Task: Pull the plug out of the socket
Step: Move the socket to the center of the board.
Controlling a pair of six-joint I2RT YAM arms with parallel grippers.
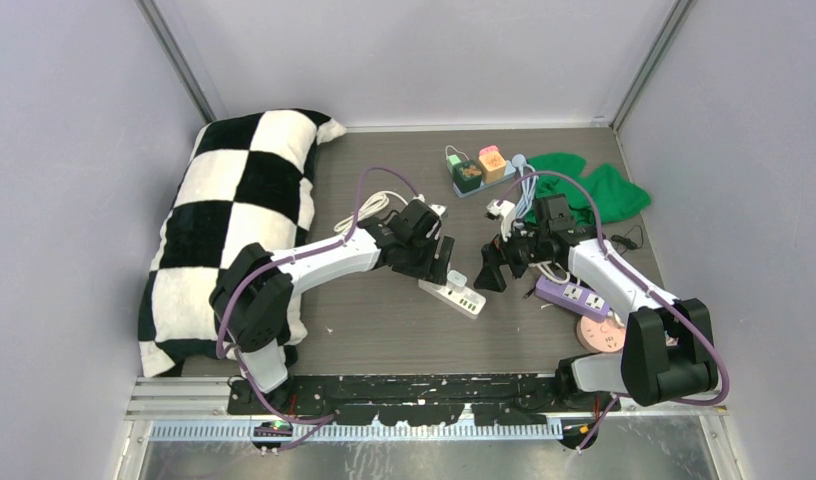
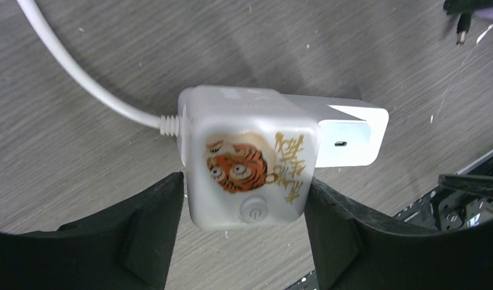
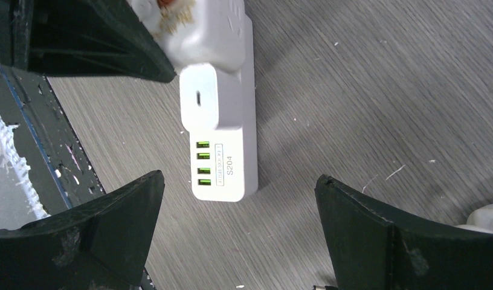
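Right wrist: power strip (image 3: 225,166) beyond wide right hand's fingertips, not between them.

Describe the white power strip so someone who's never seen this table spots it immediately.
From the checkered pillow, move right to the middle of the table. The white power strip lies there; green-lit USB ports and a tiger-sticker block on top distinguish it from the purple strip further right.

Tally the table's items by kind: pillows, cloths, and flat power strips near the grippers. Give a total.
Checkered pillow: 1
Green cloth: 1
Power strips: 2 (white power strip, purple power strip)
Total: 4
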